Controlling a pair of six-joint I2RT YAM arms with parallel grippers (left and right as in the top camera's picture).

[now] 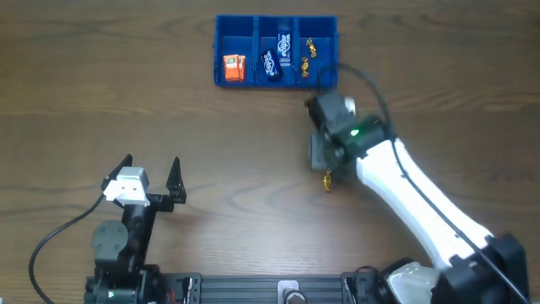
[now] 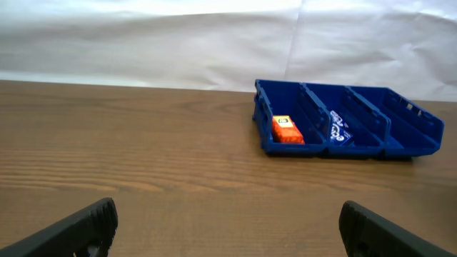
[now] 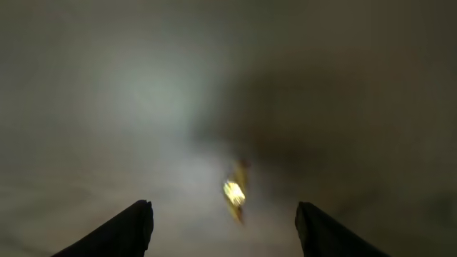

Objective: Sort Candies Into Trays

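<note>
Gold-wrapped candy (image 3: pixel 234 193) is lying on the desk (image 1: pixel 211 152) directly beneath the right gripper (image 3: pixel 223 210), which is hanging open astride it, the candy's long axis running crosswise to the closing line; the left gripper (image 1: pixel 151 160) is sitting open, well apart.

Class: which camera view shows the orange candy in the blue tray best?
The left wrist view: the orange candy is large, from the side, in the blue tray's end compartment. The top view shows it small, from above.
</note>
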